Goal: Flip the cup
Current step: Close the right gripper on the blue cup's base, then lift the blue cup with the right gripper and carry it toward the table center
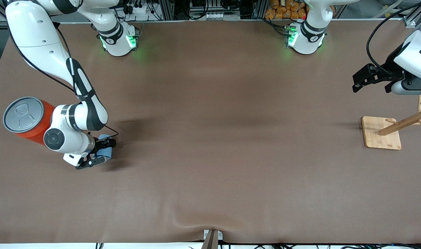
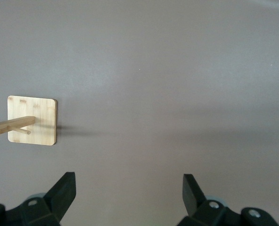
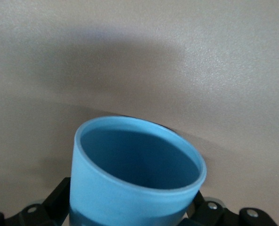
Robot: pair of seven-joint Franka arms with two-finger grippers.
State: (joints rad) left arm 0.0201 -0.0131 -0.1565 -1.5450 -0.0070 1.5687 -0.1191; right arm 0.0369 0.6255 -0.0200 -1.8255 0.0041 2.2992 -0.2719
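The light-blue cup (image 1: 106,150) sits between the fingers of my right gripper (image 1: 103,151), low over the table near the right arm's end. In the right wrist view the cup (image 3: 130,188) fills the space between the black fingers (image 3: 59,197), its dark blue inside and open mouth facing the wrist. The right gripper is open around the cup. My left gripper (image 1: 357,82) is open and empty, held in the air at the left arm's end of the table; its fingertips (image 2: 66,186) stand wide apart over bare cloth.
A large orange can with a grey lid (image 1: 23,117) stands beside the right wrist, close to the table's end. A bamboo rack with a square base (image 1: 381,133) and pegs stands under the left gripper; it also shows in the left wrist view (image 2: 32,120). Brown cloth covers the table.
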